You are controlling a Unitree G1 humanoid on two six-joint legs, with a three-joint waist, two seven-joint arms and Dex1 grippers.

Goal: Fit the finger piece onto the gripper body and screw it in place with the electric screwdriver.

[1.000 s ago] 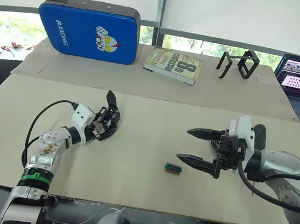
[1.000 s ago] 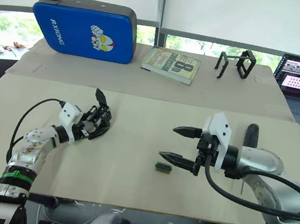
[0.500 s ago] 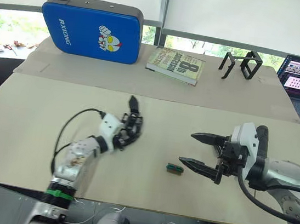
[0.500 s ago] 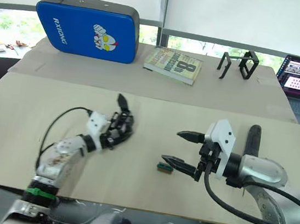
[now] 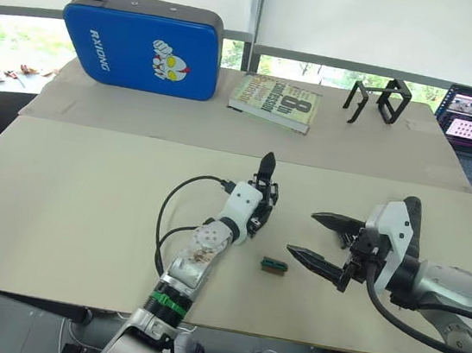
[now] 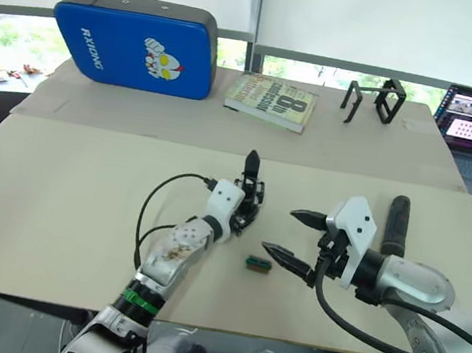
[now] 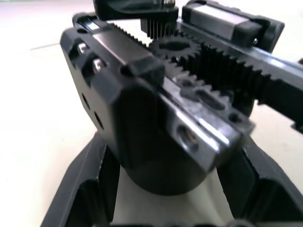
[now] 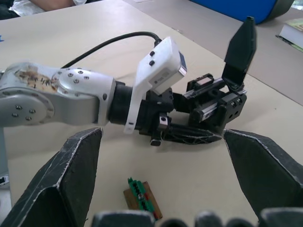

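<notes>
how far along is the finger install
Early. In hand: the left gripper is shut on the gripper body, held over the table, one finger sticking up. The right gripper is open and empty beside a small green block. The screwdriver lies on the table behind the right arm. Left: fitting the finger piece and screwing it down.

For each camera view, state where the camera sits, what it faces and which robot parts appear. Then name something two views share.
Left eye and right eye views: on the head, looking down over the table; both arms show.
Left wrist view: on the left wrist, close on the gripper body between black fingers.
Right wrist view: on the right wrist, facing the left gripper; its own fingers spread.
Shared: gripper body, small green block.
</notes>
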